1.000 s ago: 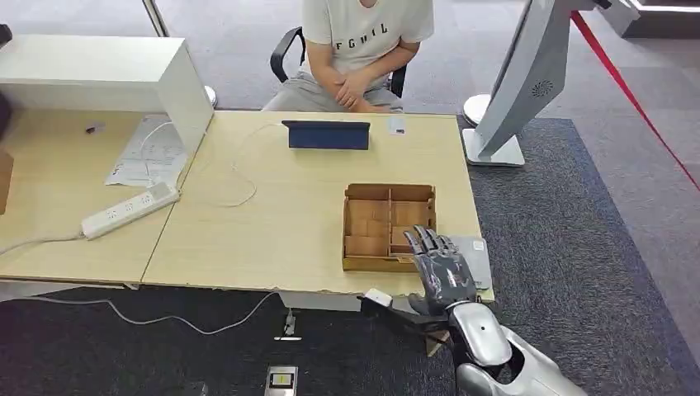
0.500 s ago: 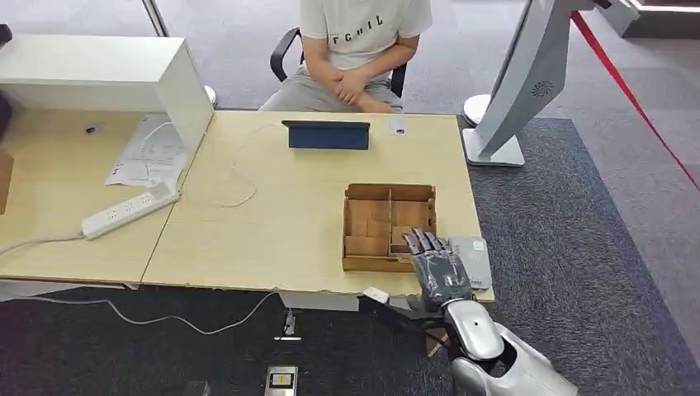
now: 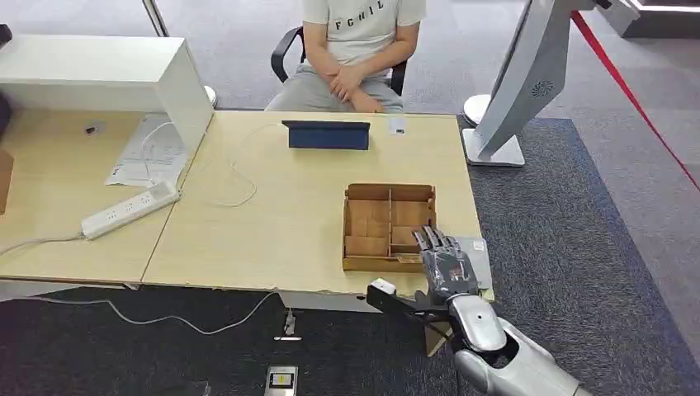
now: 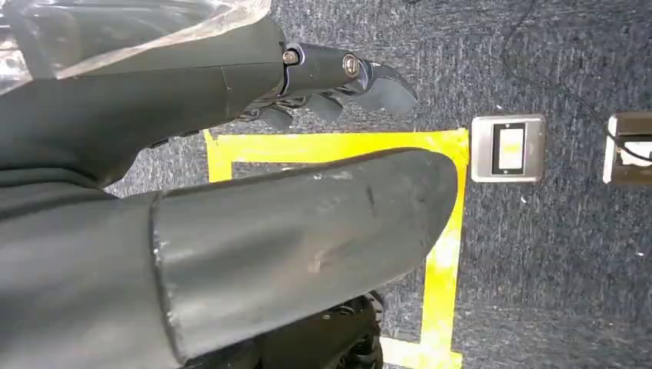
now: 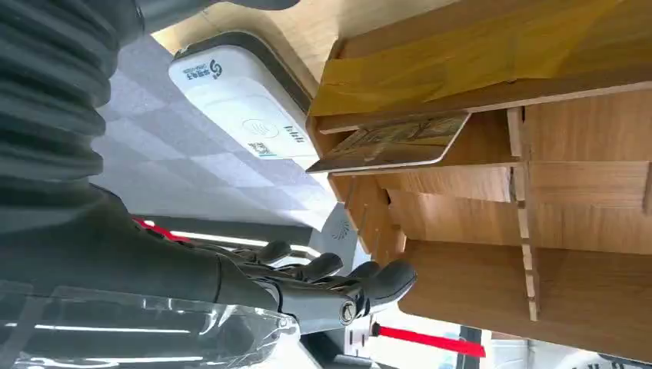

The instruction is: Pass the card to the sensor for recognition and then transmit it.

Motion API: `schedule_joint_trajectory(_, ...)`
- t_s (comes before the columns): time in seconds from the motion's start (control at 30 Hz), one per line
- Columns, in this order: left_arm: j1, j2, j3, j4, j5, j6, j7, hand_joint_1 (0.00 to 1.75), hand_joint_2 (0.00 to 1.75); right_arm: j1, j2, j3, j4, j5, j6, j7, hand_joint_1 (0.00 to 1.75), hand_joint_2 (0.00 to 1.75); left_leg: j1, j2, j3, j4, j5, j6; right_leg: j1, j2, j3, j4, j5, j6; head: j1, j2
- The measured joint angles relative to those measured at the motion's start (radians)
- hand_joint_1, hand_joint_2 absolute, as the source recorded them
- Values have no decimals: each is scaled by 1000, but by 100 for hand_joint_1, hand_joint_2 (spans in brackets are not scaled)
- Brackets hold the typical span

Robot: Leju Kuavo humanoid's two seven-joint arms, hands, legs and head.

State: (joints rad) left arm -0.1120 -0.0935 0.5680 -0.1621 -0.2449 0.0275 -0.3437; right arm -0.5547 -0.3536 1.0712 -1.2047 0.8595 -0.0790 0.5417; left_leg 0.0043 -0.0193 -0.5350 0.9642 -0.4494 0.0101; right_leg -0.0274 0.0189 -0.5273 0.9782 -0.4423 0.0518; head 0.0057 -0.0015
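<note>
while fingers spread, right hand (image 3: 444, 268) empty above wooden box (image 3: 388, 224), card (image 5: 392, 144) inside.

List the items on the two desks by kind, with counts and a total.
Wooden divider box: 1
Card reader: 1
Card in the box: 1
Tablet: 1
Small card beside the tablet: 1
Power strip: 1
Paper sheets: 1 pile
White cabinet: 1
Total: 8
</note>
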Motion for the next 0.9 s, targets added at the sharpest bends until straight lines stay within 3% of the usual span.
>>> schedule_joint_trajectory(0.07,0,0,0,0,0,-1,0,0,0,-2,0,0,3,-1,0,0,0,175,0,0,0,0,0,0,0,0,0,0,0,0,0,0)
schedule_joint_trajectory(0.13,0,0,0,0,0,-2,0,0,0,-4,-2,0,4,-1,0,1,161,175,0,0,0,0,0,0,0,0,0,0,0,0,0,0)
schedule_joint_trajectory(0.17,0,0,0,0,0,-4,0,0,0,-5,-2,0,4,-1,0,0,161,175,0,0,0,0,0,0,0,0,0,0,0,0,0,0)
schedule_joint_trajectory(0.2,0,0,0,0,0,-4,0,0,0,-6,-3,1,3,-1,0,-3,175,175,0,0,0,0,0,0,0,0,0,0,0,0,0,0)
schedule_joint_trajectory(0.9,-2,0,5,0,-18,-13,5,0,0,-14,-14,14,-13,-10,0,-6,175,175,0,0,1,0,0,0,0,0,0,0,0,0,0,0)
